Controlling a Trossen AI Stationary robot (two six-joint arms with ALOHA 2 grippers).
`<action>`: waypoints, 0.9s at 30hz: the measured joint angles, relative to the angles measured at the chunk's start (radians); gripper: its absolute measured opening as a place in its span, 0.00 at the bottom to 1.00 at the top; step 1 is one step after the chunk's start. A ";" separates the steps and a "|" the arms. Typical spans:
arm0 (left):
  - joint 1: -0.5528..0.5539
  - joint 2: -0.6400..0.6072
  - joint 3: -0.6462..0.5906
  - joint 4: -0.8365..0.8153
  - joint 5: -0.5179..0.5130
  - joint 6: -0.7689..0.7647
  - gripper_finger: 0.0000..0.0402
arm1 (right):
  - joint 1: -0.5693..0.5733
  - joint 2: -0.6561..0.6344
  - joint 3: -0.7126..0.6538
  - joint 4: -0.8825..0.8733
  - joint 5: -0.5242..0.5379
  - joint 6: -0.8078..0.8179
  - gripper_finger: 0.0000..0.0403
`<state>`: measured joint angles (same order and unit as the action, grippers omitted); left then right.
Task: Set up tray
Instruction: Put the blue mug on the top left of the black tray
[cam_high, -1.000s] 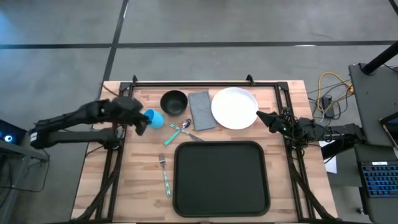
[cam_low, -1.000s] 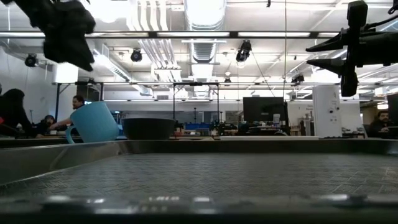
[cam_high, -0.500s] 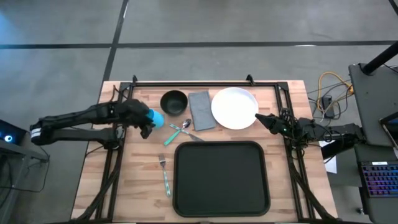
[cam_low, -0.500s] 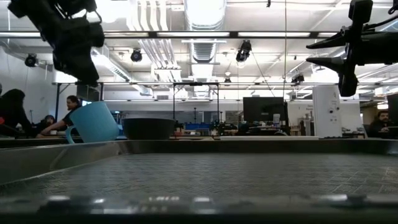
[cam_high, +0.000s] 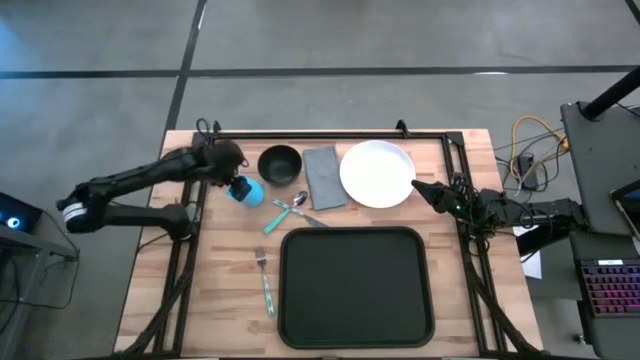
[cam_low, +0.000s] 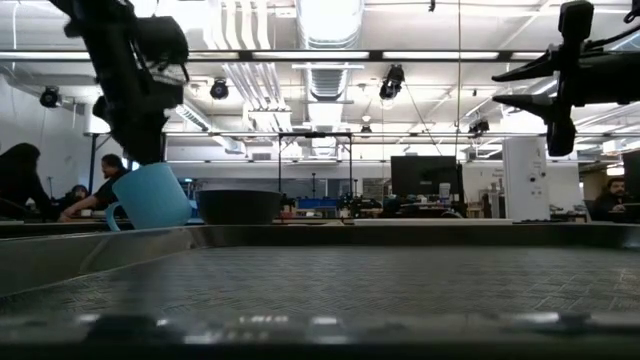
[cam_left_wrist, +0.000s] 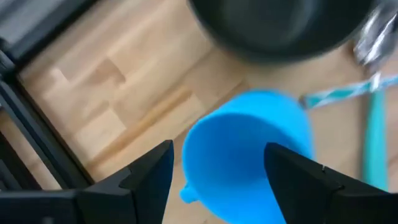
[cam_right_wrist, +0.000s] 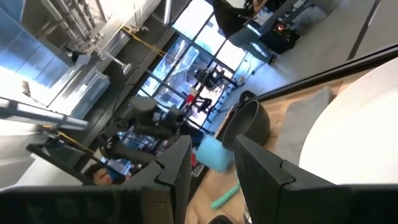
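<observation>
Left gripper (cam_left_wrist: 214, 171) has swung over the blue cup (cam_high: 247, 190) and spread wide, fingers straddling it, nothing gripped yet. Cup pickup appears imminent. Black tray (cam_high: 355, 287) lies bare at 5 o'clock from the cup.

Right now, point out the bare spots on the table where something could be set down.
The black tray is empty. Bare wood lies left of the fork, and right of the tray, below the white plate. The back row is crowded: blue cup, black bowl, napkin, spoons.
</observation>
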<state>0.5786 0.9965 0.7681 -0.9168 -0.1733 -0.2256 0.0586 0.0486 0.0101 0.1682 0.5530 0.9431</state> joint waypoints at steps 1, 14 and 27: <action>0.028 0.002 0.000 -0.007 0.019 0.029 0.57 | 0.000 0.000 0.000 0.000 0.001 0.000 0.28; 0.205 -0.069 -0.064 0.098 0.177 0.504 0.51 | 0.000 0.006 0.000 0.000 0.004 0.023 0.28; 0.235 0.095 -0.070 0.190 0.198 0.617 0.51 | 0.000 0.006 0.000 0.000 0.000 0.045 0.28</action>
<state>0.8132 1.0916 0.6983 -0.7271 0.0246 0.3916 0.0582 0.0547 0.0101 0.1684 0.5533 0.9882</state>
